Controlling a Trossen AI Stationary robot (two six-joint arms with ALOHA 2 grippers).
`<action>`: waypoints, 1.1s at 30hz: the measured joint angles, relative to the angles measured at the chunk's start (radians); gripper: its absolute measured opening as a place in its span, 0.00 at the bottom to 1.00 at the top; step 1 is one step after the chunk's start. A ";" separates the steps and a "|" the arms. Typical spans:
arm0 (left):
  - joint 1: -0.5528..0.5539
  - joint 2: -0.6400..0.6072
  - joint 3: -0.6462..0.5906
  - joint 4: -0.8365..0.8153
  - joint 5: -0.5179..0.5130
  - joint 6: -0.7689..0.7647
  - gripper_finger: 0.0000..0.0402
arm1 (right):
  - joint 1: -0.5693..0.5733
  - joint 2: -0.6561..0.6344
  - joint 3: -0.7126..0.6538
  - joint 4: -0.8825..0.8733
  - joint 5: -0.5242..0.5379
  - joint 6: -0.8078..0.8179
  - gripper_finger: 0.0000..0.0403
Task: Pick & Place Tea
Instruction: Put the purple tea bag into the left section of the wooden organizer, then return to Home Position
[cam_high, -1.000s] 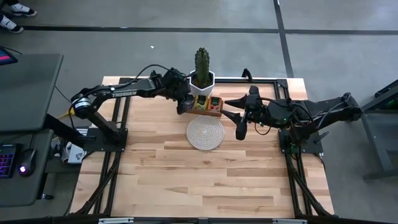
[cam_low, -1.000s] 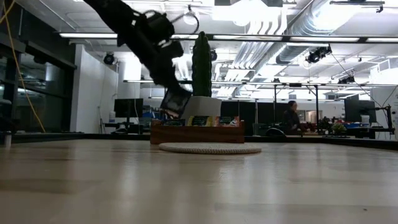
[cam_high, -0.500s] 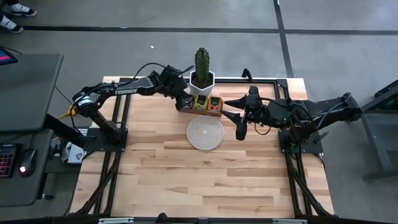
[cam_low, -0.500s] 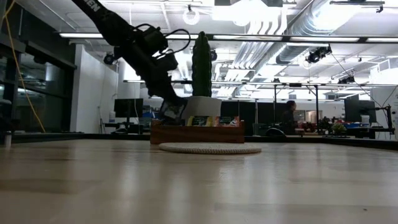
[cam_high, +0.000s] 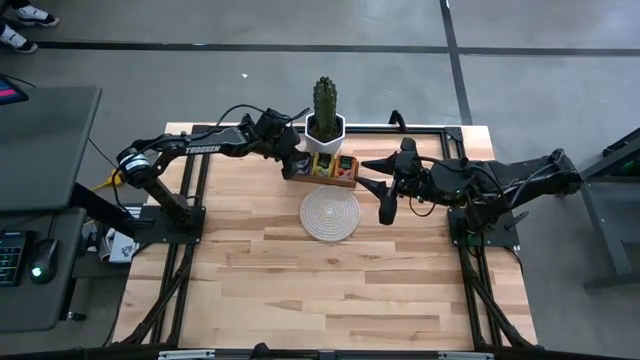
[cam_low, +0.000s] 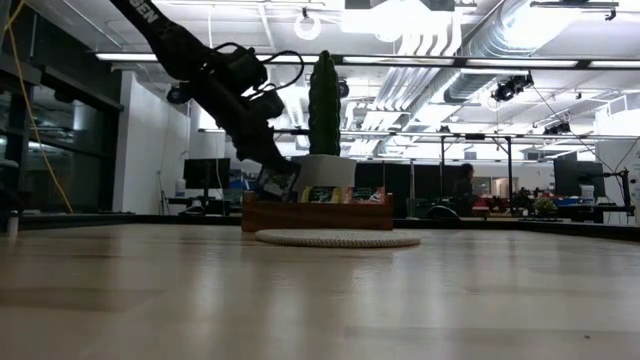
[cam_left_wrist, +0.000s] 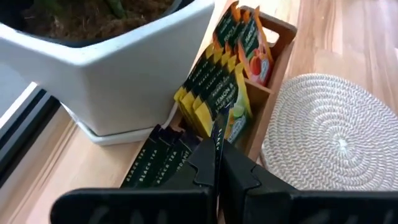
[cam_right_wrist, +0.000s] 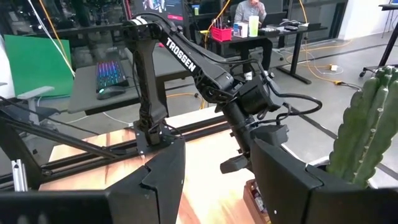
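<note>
Dipping from a second ago, the left gripper (cam_high: 293, 168) now sits at the left end of the wooden tray (cam_high: 345, 181) on the desk (cam_high: 300, 270), jaws clenched on a thin sachet edge seen in the wrist view. The tea (cam_left_wrist: 214, 93) stands in the tray's compartments, none on the round mat (cam_high: 331, 214). The jaws were already shut; opening them comes next. Right of the tray, the right gripper (cam_high: 384, 212) hangs unmoved beside the mat, jaws released and empty.
</note>
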 joint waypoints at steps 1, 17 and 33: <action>0.000 0.000 0.000 0.001 0.001 0.000 0.00 | 0.000 0.000 0.000 0.000 0.000 0.002 0.44; -0.002 0.022 0.000 0.000 -0.018 -0.036 0.02 | 0.000 0.000 0.000 0.000 -0.020 0.016 0.44; -0.002 0.022 0.008 0.007 -0.048 0.013 0.35 | 0.000 0.000 0.000 -0.019 -0.021 0.006 0.44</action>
